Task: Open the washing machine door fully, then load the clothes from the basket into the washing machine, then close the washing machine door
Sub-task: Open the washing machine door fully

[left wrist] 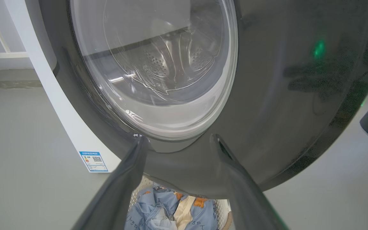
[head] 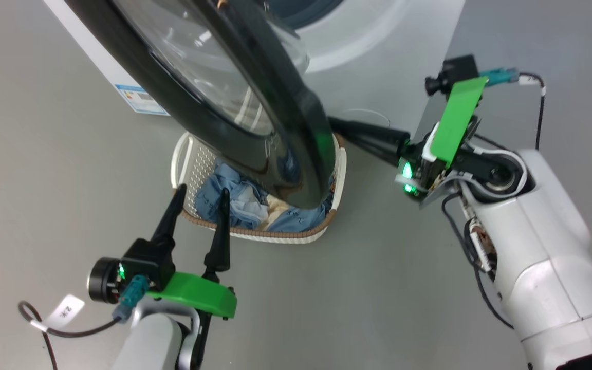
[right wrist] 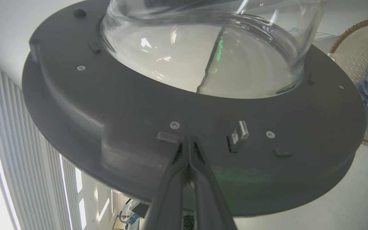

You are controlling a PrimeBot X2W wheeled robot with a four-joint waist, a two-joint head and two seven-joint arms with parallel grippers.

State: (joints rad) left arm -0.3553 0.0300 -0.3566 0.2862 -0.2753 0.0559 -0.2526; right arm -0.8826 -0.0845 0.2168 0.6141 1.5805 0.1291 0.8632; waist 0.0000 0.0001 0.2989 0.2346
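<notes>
Glossy black plastic rings the washing machine door [head: 296,133], which stands swung partway out from the white washing machine [head: 378,46]. The head view catches it nearly edge-on. Its long line runs from upper left down to lower right, and its lower edge hangs over the basket [head: 185,159] on the grey floor [head: 44,180]. The outer face turns toward the robot's left, and the bulging glass bowl faces the right arm.

A blue energy label [left wrist: 93,161] sits low on the machine's white panel. It shows a QR code and coloured bars, but the print is too small to read. A white tag [head: 66,310] on the left arm's cable bears a short mark that looks like "2K", though not clearly.

The left claw [head: 202,190] is spread wide and empty. Its fingers point at the door's lower ring above the basket, and whether they touch it cannot be told. The right claw [head: 334,123] is pinched together on nothing. Its tips touch the dark grey inner face just beside a screw [right wrist: 174,125] and near the metal latch hook [right wrist: 238,135].

The clothes [head: 244,205], light blue with orange prints and a cream piece, lie bunched in the basket, partly hidden by the door.
</notes>
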